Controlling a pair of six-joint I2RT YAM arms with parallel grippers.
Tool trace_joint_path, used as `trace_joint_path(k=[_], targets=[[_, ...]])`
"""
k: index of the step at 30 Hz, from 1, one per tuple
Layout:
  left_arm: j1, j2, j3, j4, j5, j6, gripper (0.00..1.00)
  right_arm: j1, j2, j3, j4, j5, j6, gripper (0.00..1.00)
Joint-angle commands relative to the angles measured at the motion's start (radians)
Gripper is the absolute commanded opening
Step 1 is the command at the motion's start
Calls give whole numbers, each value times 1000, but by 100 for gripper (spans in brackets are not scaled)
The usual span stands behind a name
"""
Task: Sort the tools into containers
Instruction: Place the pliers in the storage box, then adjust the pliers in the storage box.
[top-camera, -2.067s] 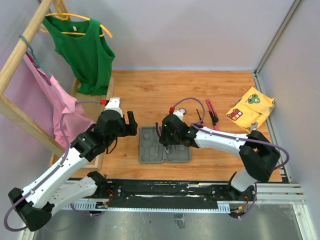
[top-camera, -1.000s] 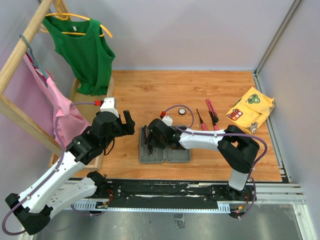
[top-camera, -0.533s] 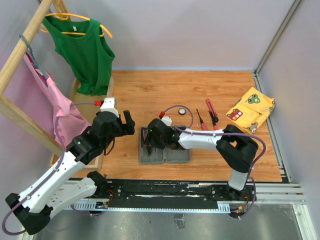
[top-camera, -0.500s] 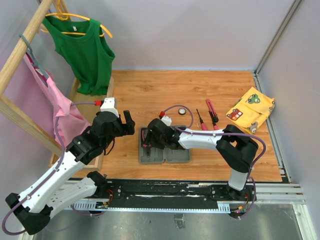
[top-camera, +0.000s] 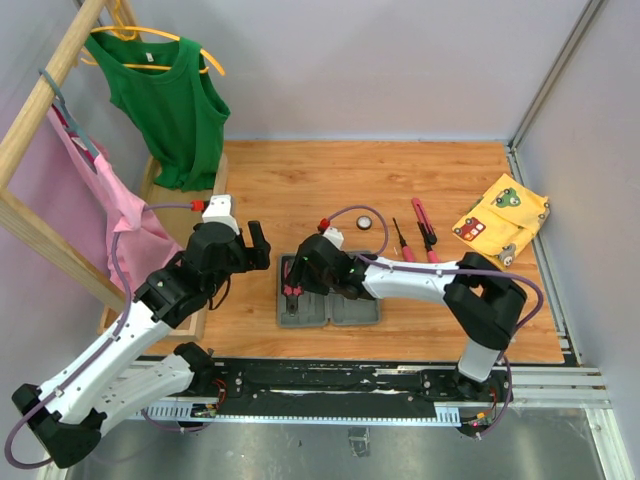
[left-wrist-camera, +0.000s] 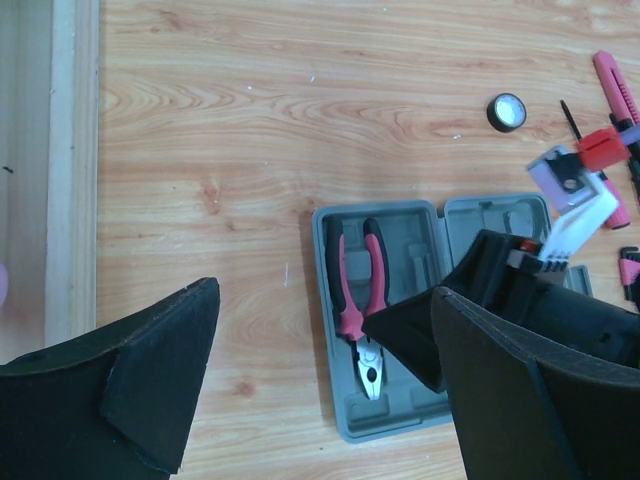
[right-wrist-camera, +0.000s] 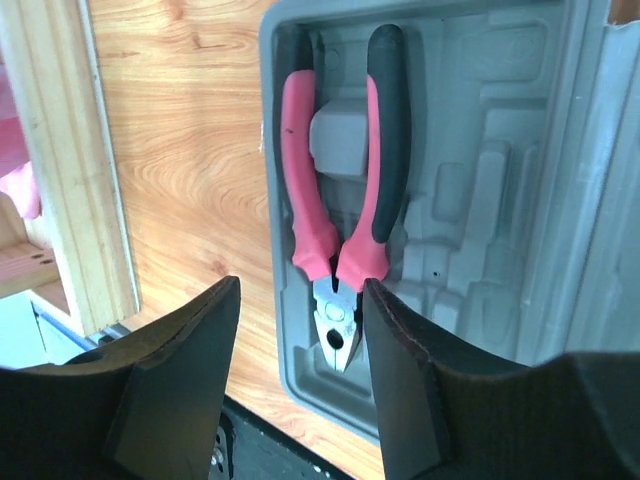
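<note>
Your left gripper (top-camera: 258, 243) hangs left of the case (top-camera: 300, 318), jaws spread wide with nothing between them. Directly under your right gripper (right-wrist-camera: 300, 290), the pliers (right-wrist-camera: 355, 265) now lie seated in their moulded slot in the case's left half. A second ago the right jaws stood closer together over that slot. They have since parted and sit clear on either side of the pliers' head, so I read the pliers as let go. That makes 1 tool sorted. Further right of that gripper, beyond the case, the disc (top-camera: 366, 222), a screwdriver (top-camera: 402, 240) and the cutter (top-camera: 419, 213) lie loose, not yet stowed. Lift clear before you swing right for the next.
</note>
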Motion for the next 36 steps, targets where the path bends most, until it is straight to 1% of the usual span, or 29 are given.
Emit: trace_joint_path(k=[1, 6, 10, 15, 19, 23, 26, 32, 36], targets=[[8, 8, -3, 5, -22, -12, 90, 16, -92, -34, 2, 44, -96, 53], [8, 31, -9, 4, 17, -58, 88, 16, -173, -93, -9, 62, -233, 54], [8, 57, -50, 32, 58, -94, 84, 14, -231, -140, -20, 71, -301, 54], [8, 126, -93, 65, 99, -124, 71, 14, -306, -213, -1, 87, -343, 53], [8, 170, -123, 95, 112, -131, 63, 12, -336, -237, 14, 90, -369, 53], [8, 194, -152, 143, 130, -127, 58, 2, -316, -218, 12, 69, -379, 52], [8, 210, -162, 173, 137, -118, 57, -4, -293, -200, 17, 59, -380, 52], [8, 255, -184, 253, 174, -92, 52, -27, -204, -148, 52, 12, -366, 50], [8, 306, -185, 280, 175, -72, 48, -43, -150, -126, 91, -9, -335, 45]])
